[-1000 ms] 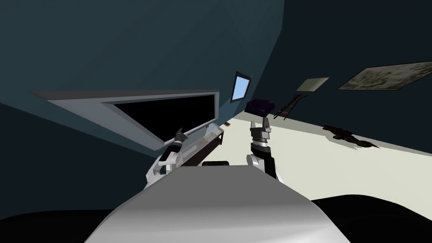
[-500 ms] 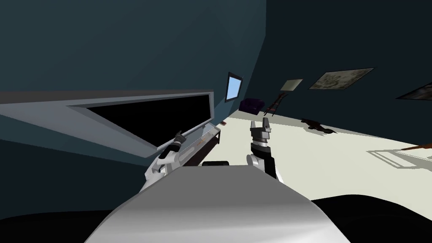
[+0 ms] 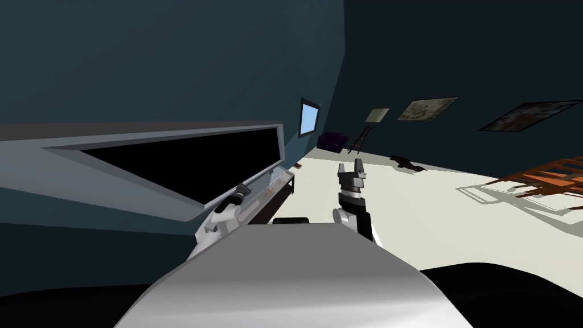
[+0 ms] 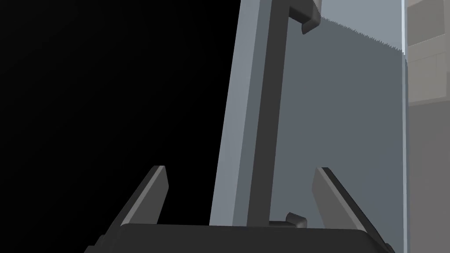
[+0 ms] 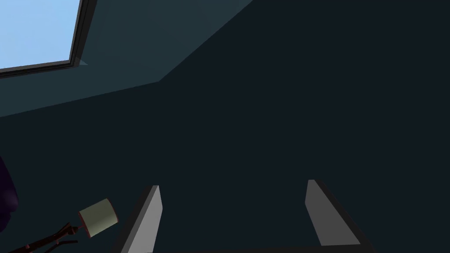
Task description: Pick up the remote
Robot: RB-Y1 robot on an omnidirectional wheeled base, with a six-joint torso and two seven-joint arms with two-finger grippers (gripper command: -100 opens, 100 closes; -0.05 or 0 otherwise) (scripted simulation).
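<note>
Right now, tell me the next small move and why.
Probably tip the left gripper down toward the low stand: its open fingers face the screen's grey frame, holding nothing, and I cannot yet pick out the remote.

Dark teal wall [image 3: 171, 57], cream floor [image 3: 455, 228], purple armchair [image 3: 332, 140]

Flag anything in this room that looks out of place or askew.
A dark ragged shape lies on the pale floor by the far wall; I cannot tell what it is. The lamp near it seems to lean only with the view's own slant.
</note>
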